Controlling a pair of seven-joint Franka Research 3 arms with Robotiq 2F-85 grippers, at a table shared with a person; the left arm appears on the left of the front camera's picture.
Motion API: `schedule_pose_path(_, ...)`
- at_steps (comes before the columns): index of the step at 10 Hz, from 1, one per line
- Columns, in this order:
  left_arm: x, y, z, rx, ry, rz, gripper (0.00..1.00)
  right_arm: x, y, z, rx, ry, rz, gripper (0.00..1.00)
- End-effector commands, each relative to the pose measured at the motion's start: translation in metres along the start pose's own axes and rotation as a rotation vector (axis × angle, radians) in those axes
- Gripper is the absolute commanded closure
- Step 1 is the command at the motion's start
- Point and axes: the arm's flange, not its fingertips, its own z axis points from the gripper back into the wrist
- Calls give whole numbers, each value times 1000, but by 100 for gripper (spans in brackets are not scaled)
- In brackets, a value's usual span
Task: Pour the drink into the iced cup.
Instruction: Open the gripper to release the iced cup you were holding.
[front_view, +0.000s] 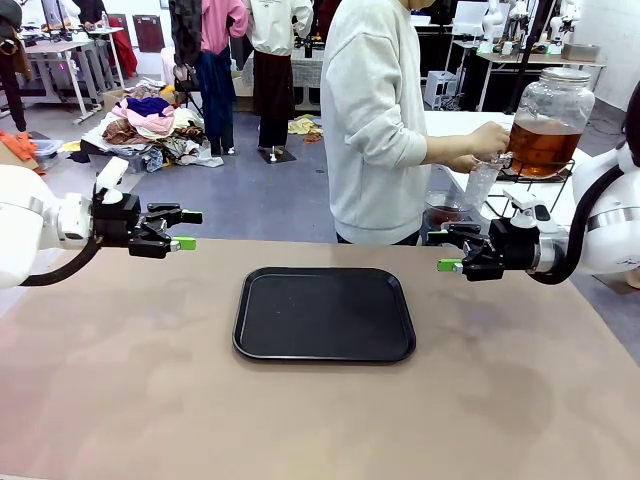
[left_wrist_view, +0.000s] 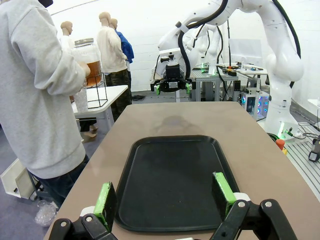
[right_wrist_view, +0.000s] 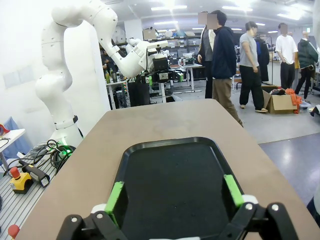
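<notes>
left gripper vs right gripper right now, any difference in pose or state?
Left gripper hovers off the tray's left edge, fingers pointing toward picture right; right gripper hovers off its right edge, pointing toward picture left. The right one sits nearer the person's hand at the drink. Both are open, empty and above the table.

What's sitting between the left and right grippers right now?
The black tray, empty, lies on the table between the open left gripper and open right gripper; the front view shows this.
</notes>
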Motion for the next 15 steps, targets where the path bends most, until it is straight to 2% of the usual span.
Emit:
schedule_pose_path(1,2,0,-1,7,-7,-2,0,2,-2,-2,-5,4,3,0)
schedule_pose_path(15,2,0,-1,7,-7,-2,0,2,-2,-2,-5,4,3,0)
